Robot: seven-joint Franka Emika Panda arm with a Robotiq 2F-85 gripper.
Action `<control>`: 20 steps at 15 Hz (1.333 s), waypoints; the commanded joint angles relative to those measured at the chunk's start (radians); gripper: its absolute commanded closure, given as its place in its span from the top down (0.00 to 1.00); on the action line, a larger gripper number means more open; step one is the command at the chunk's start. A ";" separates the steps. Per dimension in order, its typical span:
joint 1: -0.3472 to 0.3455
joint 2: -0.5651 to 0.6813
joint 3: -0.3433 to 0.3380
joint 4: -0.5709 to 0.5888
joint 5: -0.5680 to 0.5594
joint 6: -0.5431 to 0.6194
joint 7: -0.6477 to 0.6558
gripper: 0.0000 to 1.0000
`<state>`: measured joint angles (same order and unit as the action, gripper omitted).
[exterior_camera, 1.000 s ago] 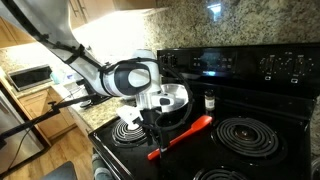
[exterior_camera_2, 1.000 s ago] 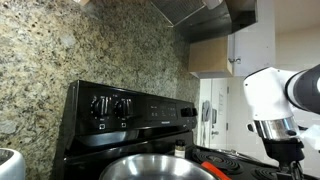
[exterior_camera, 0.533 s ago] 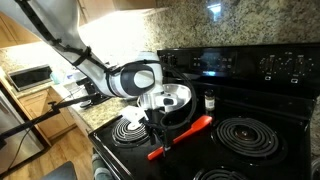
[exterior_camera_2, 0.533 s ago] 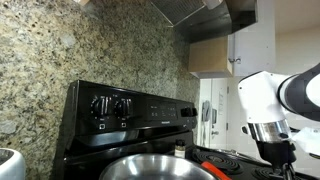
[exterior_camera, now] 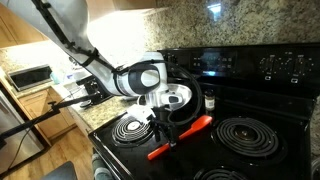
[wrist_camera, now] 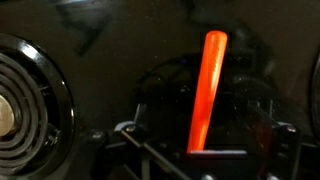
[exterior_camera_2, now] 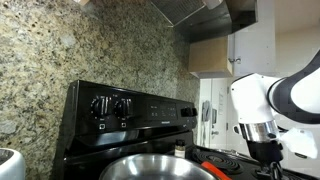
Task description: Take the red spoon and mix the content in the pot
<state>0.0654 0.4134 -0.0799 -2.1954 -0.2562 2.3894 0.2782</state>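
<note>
Gripper (exterior_camera: 166,128) — jaws spread wide, nothing held, straddling the red spoon (wrist_camera: 207,88) from just above. The spoon lies flat on the cooktop (exterior_camera: 200,152) between burners, just in front of the pot (exterior_camera: 178,97). Step in hand: descend straight, keep the handle centred, close low. Arm — bent in from above, wrist turned down.

Black glass stovetop (exterior_camera: 298,150) carries everything. An exterior view shows 2 coil burners at its front, one (exterior_camera: 128,127) on the counter side and one (exterior_camera: 245,135) well apart from it. The red spoon (exterior_camera: 193,128) lies flat on the glass between them, slanted. The silver pot (exterior_camera: 178,97) sits farther back, with a small dark jar (exterior_camera: 209,101) just beside it. In the wrist view the red spoon (wrist_camera: 207,85) lies on dark glass, with a coil (wrist_camera: 20,100) at the frame edge.
</note>
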 commanded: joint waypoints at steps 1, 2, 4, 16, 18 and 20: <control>0.004 0.017 0.004 0.052 0.016 -0.028 -0.023 1.00; 0.002 0.020 0.008 0.060 0.022 -0.032 -0.034 1.00; -0.001 0.031 0.012 0.079 0.028 -0.040 -0.042 1.00; -0.073 0.102 0.067 0.186 0.186 -0.145 -0.293 1.00; -0.076 0.106 0.066 0.197 0.193 -0.163 -0.301 1.00; -0.072 0.110 0.061 0.204 0.188 -0.169 -0.293 1.00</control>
<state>0.0035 0.5123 -0.0280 -2.0254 -0.0851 2.2634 0.0031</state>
